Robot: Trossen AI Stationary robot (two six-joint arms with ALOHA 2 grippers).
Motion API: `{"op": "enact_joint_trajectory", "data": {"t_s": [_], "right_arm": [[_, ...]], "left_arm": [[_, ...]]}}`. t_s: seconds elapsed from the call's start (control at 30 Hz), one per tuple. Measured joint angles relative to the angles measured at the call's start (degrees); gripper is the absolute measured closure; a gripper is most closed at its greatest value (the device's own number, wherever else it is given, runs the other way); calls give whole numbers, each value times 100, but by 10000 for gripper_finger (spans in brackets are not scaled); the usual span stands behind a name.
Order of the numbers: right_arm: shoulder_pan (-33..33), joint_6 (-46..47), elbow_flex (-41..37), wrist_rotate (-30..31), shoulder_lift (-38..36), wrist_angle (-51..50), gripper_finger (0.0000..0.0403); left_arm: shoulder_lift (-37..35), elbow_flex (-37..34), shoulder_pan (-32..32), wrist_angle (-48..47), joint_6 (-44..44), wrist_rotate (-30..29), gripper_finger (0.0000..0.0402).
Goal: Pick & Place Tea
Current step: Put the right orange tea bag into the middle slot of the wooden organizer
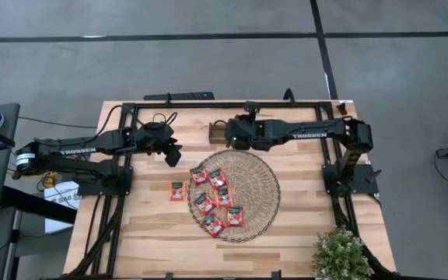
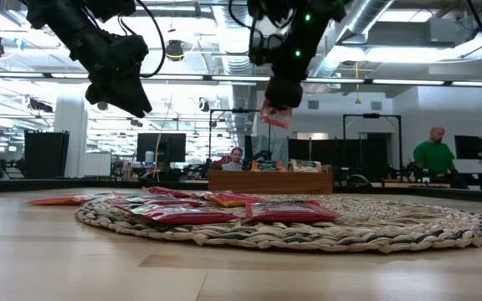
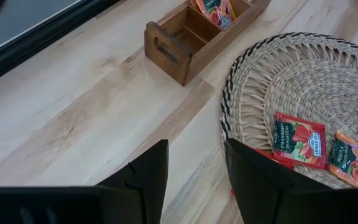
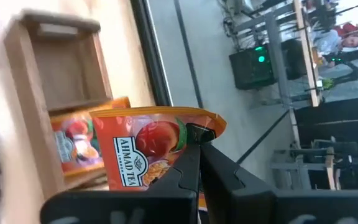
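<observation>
Several red-orange tea sachets (image 1: 212,198) lie flat on the round woven mat (image 1: 255,167), and one more (image 1: 177,190) lies on the table left of it. The wooden tray (image 3: 188,40) stands beyond the mat's far edge with sachets (image 3: 216,9) in a compartment. My right gripper (image 2: 279,99) hangs above the tray, shut on an orange sachet (image 4: 145,152). My left gripper (image 3: 196,177) stands open in the air left of the mat's far-left edge, with nothing between its fingers. My right gripper pinches the orange sachet near one edge (image 4: 191,132) between its two fingers (image 4: 188,168). The fingers slant down from the table's right side. The sachet hangs below the fingertips (image 2: 276,117), lifted clear above the tray.
Black frame rails (image 1: 208,105) run along the table's far, left and right sides. A potted plant (image 1: 341,253) stands at the near right corner. People sit and stand in the room beyond the table (image 2: 432,155).
</observation>
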Motion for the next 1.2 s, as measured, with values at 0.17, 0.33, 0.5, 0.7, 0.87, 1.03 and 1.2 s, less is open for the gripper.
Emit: {"op": "enact_joint_trajectory", "data": {"t_s": [0.17,0.33,0.5,0.7,0.87,1.03,1.2], "right_arm": [[-154,-302,-290,-354,1,454,403],[-157,-378,-610,-479,-1,936,403],[-194,-639,-971,-790,-1,1477,403],[-314,-688,-1134,-900,197,1572,403],[-359,-1114,-1096,-846,550,1885,403],[-443,-1217,-970,-603,661,1961,403],[-616,-1214,-971,-589,657,1935,403]], "left_arm": [[0,0,0,3,-7,-43,250],[0,0,0,65,-7,-53,250],[0,0,0,218,11,-99,250],[0,0,0,295,14,-99,250],[0,0,0,293,13,-106,250],[1,0,0,291,7,-138,250],[0,0,0,295,32,-140,250]]}}
